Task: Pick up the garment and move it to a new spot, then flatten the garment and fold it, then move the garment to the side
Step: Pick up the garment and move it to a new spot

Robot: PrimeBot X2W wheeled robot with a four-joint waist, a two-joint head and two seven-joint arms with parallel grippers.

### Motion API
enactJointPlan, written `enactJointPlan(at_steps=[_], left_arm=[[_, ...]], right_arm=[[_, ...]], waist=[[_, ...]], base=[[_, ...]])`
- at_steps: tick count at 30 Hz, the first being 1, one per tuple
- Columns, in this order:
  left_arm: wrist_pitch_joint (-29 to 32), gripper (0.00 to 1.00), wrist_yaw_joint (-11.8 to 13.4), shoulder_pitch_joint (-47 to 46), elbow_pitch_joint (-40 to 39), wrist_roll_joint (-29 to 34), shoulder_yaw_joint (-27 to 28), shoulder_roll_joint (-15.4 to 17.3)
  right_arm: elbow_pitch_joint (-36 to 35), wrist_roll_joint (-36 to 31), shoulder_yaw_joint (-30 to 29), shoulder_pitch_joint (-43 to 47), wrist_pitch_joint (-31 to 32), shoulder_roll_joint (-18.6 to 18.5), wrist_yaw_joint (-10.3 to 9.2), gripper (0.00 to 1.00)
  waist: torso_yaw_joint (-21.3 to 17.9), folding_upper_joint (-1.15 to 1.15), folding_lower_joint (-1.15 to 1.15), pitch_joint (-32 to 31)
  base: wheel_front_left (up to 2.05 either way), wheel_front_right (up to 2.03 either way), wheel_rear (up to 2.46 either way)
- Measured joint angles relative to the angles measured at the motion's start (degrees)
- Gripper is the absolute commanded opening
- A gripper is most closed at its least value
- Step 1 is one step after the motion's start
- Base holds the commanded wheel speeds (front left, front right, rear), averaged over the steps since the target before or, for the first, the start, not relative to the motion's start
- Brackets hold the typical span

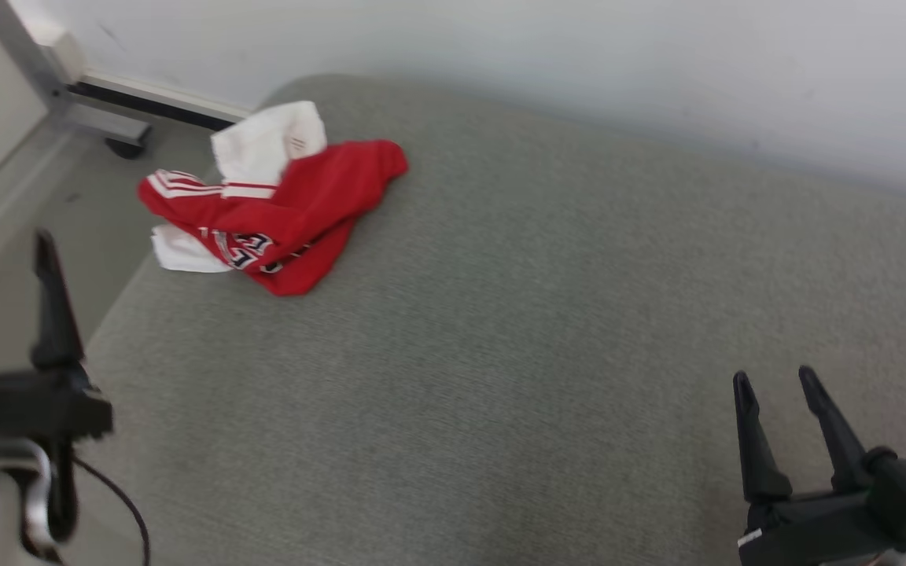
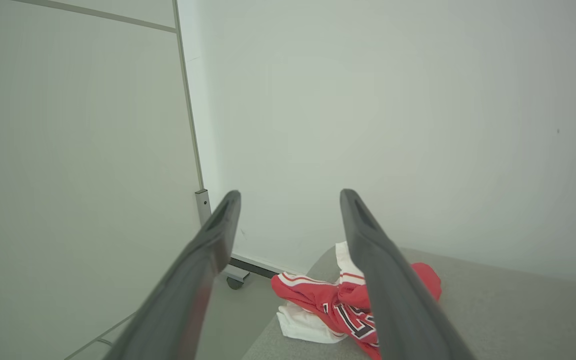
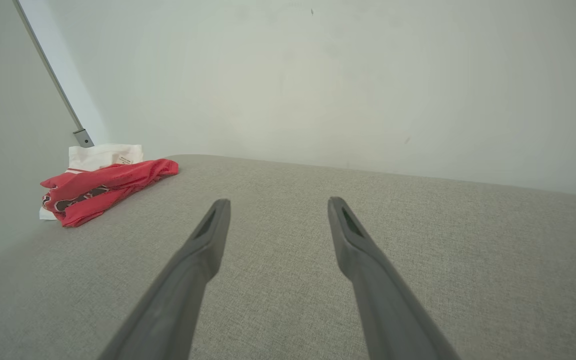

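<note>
A crumpled red and white garment [image 1: 272, 204] with dark lettering lies at the far left corner of the grey cushioned surface [image 1: 539, 330]. Part of it hangs over the left edge. The left wrist view has the garment [image 2: 328, 305] low in the middle, partly behind one finger. It sits far off at the left as the garment [image 3: 103, 187] in the right wrist view. My left gripper [image 1: 1, 248] stands open at the lower left, beyond the surface's edge and well short of the cloth. My right gripper [image 1: 771, 381] is open and empty at the lower right, above the surface.
A white wall [image 1: 579, 63] runs behind the surface. To the left is grey floor [image 1: 44, 228] with a metal panel foot and its caster [image 1: 127, 141]. A dark cable [image 1: 119, 499] loops below my left wrist. The surface's middle and right are bare fabric.
</note>
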Motion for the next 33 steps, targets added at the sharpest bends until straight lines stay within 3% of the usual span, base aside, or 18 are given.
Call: enactJointPlan(at_steps=[6, 16, 25, 33], left_arm=[[0.8, 1.0, 0.07, -10.62, 2.1, -1.4, 2.23, 3.37], [7.01, 1.0, -0.79, -22.3, 8.84, -2.67, 3.77, 10.6], [12.79, 1.0, -1.6, -25.7, 18.94, -4.48, 4.09, 13.68], [18.48, 1.0, -3.55, -26.65, 28.87, -7.4, 3.27, 16.02]], right_arm=[[-1.99, -0.23, -0.92, -3.85, -0.11, -1.41, 0.01, 1.0], [-3.43, -0.31, -2.47, -6.72, -2.0, -0.74, 0.0, 1.0], [-2.52, -0.24, -2.64, -7.94, -3.05, -0.65, 0.0, 1.0], [-2.46, -0.38, -2.75, -8.49, -3.04, -0.63, 0.0, 1.0]], waist=[[-5.46, 0.0, 0.0, 5.52], [-15.7, 0.01, 0.0, 14.46], [-22.56, 0.01, 0.0, 20.46], [-25.93, 0.01, -0.01, 22.42]], base=[[0.0, 0.0, 0.0], [0.0, 0.0, 0.0], [0.0, 0.0, 0.0], [0.0, 0.0, 0.0]])
